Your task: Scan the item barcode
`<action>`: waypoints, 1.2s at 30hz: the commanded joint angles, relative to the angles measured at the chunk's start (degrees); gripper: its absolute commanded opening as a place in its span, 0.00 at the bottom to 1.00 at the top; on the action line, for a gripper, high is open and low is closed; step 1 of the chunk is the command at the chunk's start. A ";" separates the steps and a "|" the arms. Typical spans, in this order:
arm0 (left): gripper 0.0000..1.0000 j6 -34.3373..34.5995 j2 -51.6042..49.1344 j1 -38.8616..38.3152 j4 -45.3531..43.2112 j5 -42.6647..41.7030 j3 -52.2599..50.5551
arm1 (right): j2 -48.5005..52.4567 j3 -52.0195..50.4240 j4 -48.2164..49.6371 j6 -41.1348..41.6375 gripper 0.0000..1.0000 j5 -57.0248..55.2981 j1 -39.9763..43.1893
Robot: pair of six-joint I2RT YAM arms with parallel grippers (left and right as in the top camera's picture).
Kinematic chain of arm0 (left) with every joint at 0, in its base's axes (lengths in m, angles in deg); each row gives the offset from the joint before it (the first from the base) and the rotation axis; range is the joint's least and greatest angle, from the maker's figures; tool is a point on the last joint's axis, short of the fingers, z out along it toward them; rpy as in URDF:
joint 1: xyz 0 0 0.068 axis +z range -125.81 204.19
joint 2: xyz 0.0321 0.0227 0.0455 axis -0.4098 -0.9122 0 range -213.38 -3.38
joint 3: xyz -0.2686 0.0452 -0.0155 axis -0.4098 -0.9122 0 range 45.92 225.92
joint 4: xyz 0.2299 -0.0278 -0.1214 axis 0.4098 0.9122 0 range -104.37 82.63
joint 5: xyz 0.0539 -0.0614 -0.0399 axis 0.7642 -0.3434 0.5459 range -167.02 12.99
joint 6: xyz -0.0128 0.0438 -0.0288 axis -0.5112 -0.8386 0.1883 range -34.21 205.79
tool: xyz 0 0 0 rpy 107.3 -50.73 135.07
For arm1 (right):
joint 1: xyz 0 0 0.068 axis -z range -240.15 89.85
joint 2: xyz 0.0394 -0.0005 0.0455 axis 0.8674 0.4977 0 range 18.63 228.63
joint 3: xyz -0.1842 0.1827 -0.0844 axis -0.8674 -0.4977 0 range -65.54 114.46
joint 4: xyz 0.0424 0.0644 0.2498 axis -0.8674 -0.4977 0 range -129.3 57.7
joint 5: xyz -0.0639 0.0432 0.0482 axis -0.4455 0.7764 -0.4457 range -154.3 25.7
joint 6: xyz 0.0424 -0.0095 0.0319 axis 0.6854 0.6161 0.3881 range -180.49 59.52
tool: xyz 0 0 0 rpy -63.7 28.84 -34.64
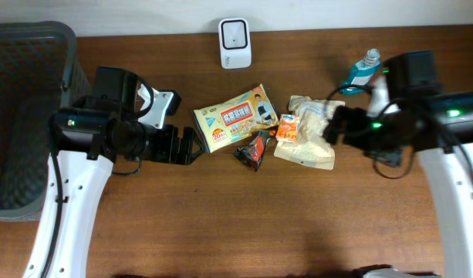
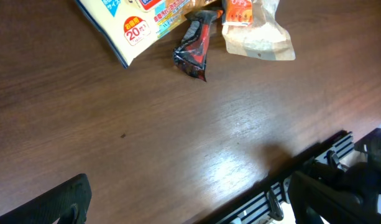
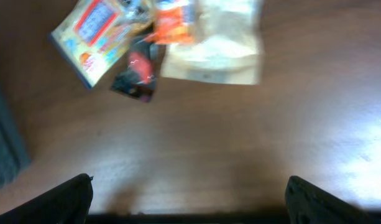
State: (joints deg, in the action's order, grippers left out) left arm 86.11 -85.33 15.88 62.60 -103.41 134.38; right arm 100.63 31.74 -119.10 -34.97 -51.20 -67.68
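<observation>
Left gripper (image 1: 194, 145) and right gripper (image 1: 336, 125) stand wide, empty. Flat yellow plastic pack (image 1: 236, 117): likely light, soft, slippery; pinch its near edge.

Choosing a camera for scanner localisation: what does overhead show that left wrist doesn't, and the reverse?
Only overhead: the white scanner at the far edge, the blue bottle, the dark basket.
Only left wrist: a dark ribbed strip at lower right, which I can't identify.
Both: yellow wipes pack, black-red packet, orange packet, pale bag.

Shop checkout: scanner (image 1: 234, 43), basket (image 1: 20, 93), snacks (image 1: 236, 116)
</observation>
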 commanded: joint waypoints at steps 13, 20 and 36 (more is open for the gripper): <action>0.99 0.33 0.22 0.17 0.09 -0.74 0.57 | 2.84 -4.28 19.08 3.96 0.99 4.26 -22.88; 0.99 0.33 0.22 0.17 0.09 -0.74 0.57 | 7.54 -4.28 21.16 3.91 0.99 4.24 -23.96; 0.99 0.33 0.22 0.17 0.09 -0.74 0.57 | 26.38 -4.28 22.64 3.91 0.99 4.35 -24.02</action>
State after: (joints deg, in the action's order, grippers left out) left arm 86.11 -85.33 15.88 62.60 -103.41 134.38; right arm 125.26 27.80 -96.98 -31.43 -47.22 -91.29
